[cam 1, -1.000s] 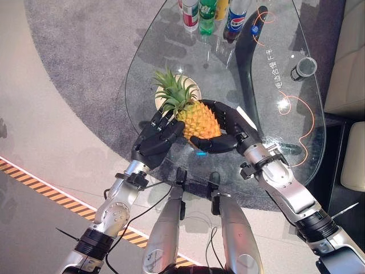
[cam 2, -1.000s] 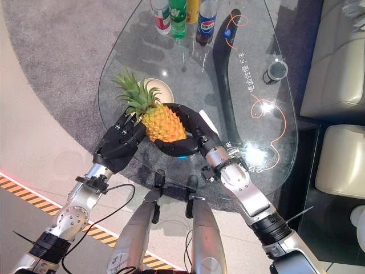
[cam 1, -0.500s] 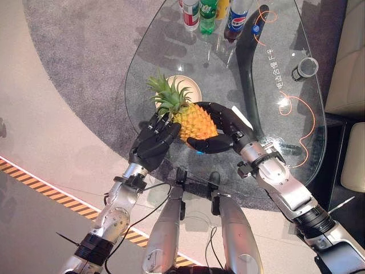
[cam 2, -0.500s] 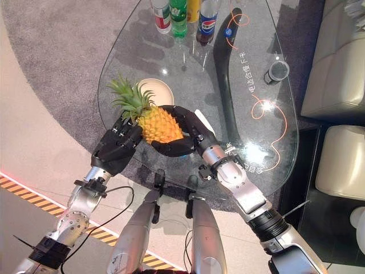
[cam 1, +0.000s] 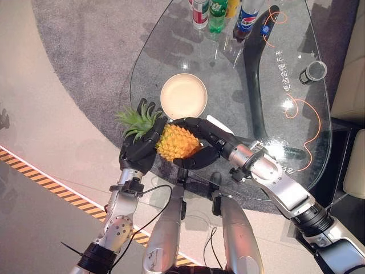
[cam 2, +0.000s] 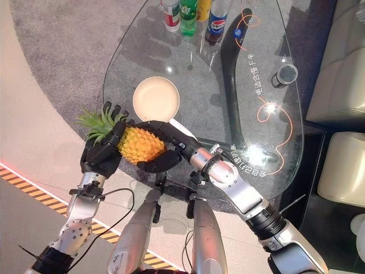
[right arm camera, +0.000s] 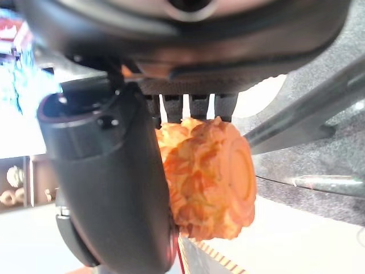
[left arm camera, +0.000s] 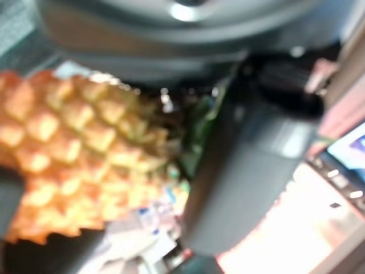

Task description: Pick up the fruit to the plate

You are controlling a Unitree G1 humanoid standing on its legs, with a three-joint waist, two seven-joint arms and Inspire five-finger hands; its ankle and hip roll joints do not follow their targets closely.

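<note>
- Pineapple (cam 1: 177, 142) held off the near-left edge of the glass table (cam 1: 296, 142), lying roughly on its side, green crown (cam 1: 135, 121) toward the robot's left, clamped between two dark hands.
- Left hand (cam 1: 138, 148) cupped against the crown end, fingers nearly straight and spread open behind the leaves.
- Right hand (cam 1: 201, 138) wrapped round the opposite end, fingers (cam 1: 188, 122) arched over the far side of the yellow body, thumb curled beneath on the near side.
- In the right wrist view, thumb (right arm camera: 108, 188) pressed along the pineapple's flank (right arm camera: 208, 177), fingertips touching its far edge, flat orange base facing the camera.
- In the left wrist view, scaly rind (left arm camera: 74, 154) close beside the hand's dark bulk (left arm camera: 251, 165).
- Cream plate (cam 1: 183, 95) lying bare on the glass, just beyond the fruit and apart from it.
- Row of soft-drink bottles (cam 1: 217, 10) standing at the table's far end, well apart from the plate.
- Small dark cup (cam 1: 315, 71) upright near the table's far-right rim.
- Grey carpet (cam 1: 85, 51) under the table, black-and-yellow striped floor tape (cam 1: 34, 171) crossing the pale floor on the left.
</note>
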